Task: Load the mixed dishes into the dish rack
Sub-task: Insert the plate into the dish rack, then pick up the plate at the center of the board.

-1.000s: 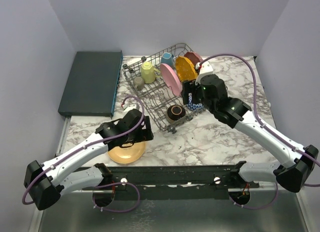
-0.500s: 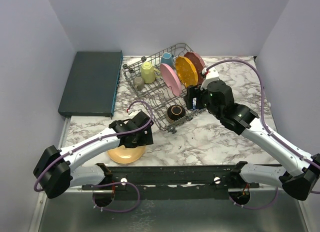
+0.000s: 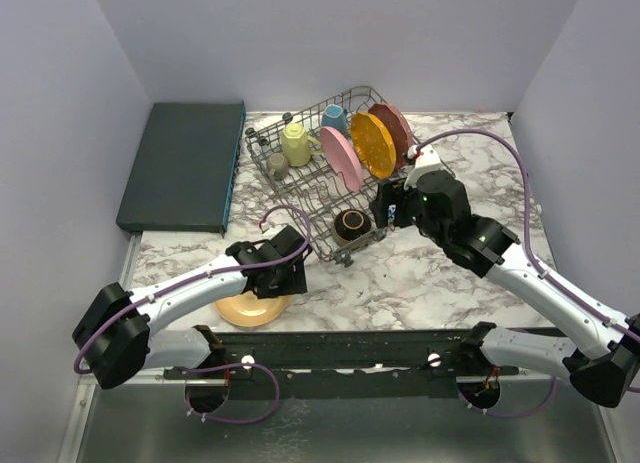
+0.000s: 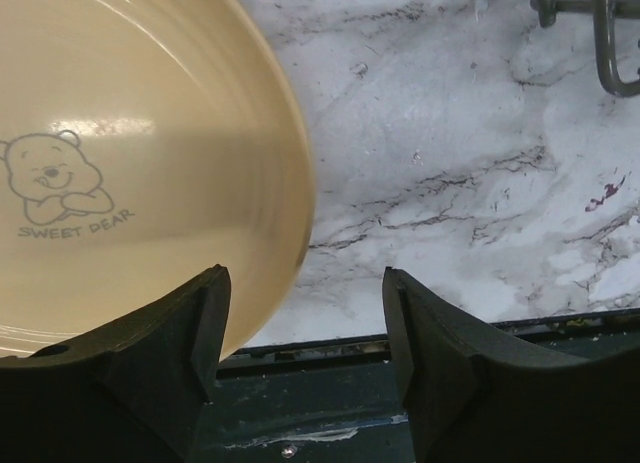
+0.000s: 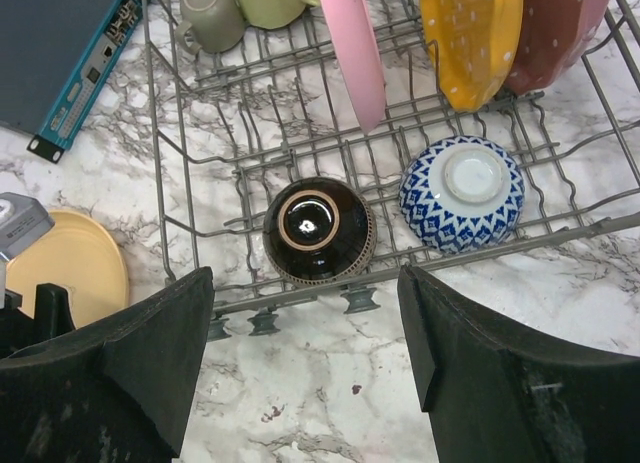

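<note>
right claw (image 5: 305, 313), fingers spread and empty, has backed away from the dish rack (image 3: 310, 198), leaving the blue-white bowl (image 5: 462, 193) upturned inside. your left claw (image 4: 300, 323), also spread, has dropped over the tan plate (image 4: 130, 163), seemingly the last dish out.

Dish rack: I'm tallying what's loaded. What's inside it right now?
Inside the dish rack: pink plate, orange dotted plate and dark red plate upright; yellow mug, blue mug, grey-green mug; brown bowl; blue-white bowl upside down. The plates hide anything behind them.
</note>
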`<move>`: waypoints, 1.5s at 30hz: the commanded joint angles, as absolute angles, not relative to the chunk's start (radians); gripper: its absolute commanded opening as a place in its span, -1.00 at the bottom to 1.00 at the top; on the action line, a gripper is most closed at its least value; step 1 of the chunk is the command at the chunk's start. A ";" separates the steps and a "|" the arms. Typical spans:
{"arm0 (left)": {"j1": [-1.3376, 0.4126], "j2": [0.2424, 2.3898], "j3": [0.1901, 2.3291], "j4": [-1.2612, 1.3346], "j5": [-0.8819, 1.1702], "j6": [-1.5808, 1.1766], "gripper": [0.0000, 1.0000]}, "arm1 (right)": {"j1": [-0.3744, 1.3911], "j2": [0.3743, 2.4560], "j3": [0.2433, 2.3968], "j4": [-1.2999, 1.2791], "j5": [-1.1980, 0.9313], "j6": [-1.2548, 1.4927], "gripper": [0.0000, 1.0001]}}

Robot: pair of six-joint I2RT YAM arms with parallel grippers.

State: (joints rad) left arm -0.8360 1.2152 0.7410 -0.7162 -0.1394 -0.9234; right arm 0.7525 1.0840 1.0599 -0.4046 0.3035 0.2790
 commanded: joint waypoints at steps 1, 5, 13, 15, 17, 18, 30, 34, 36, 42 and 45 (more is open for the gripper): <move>-0.891 1.242 0.739 -0.705 -0.159 -0.962 0.35 | 0.751 1.057 1.032 -0.400 0.280 0.304 0.59; -0.938 1.278 0.764 -0.741 -0.225 -0.984 0.33 | 0.751 1.043 1.020 -0.403 0.272 0.315 0.59; -1.031 1.340 0.826 -0.844 -0.377 -1.047 0.33 | 0.751 1.014 0.999 -0.419 0.265 0.334 0.59; -1.060 1.370 0.840 -0.853 -0.410 -1.061 0.33 | 0.751 1.011 0.997 -0.419 0.261 0.338 0.59; -1.091 1.405 0.856 -0.871 -0.442 -1.076 0.33 | 0.752 1.009 0.996 -0.427 0.257 0.344 0.59; -1.104 1.421 0.864 -0.883 -0.453 -1.081 0.33 | 0.752 1.009 0.996 -0.432 0.257 0.347 0.59; -1.144 1.499 0.888 -0.946 -0.563 -1.108 0.20 | 0.752 0.998 0.997 -0.455 0.252 0.371 0.59; -1.144 1.513 0.879 -0.947 -0.583 -1.103 0.09 | 0.752 1.007 1.003 -0.460 0.246 0.378 0.59; -1.144 1.518 0.874 -0.944 -0.585 -1.103 0.07 | 0.752 1.009 1.006 -0.460 0.242 0.381 0.58; -1.145 1.544 0.868 -0.930 -0.590 -1.091 -0.08 | 0.751 1.030 1.015 -0.456 0.232 0.387 0.57; -1.145 1.553 0.863 -0.917 -0.587 -1.083 -0.17 | 0.751 1.042 1.017 -0.454 0.225 0.392 0.57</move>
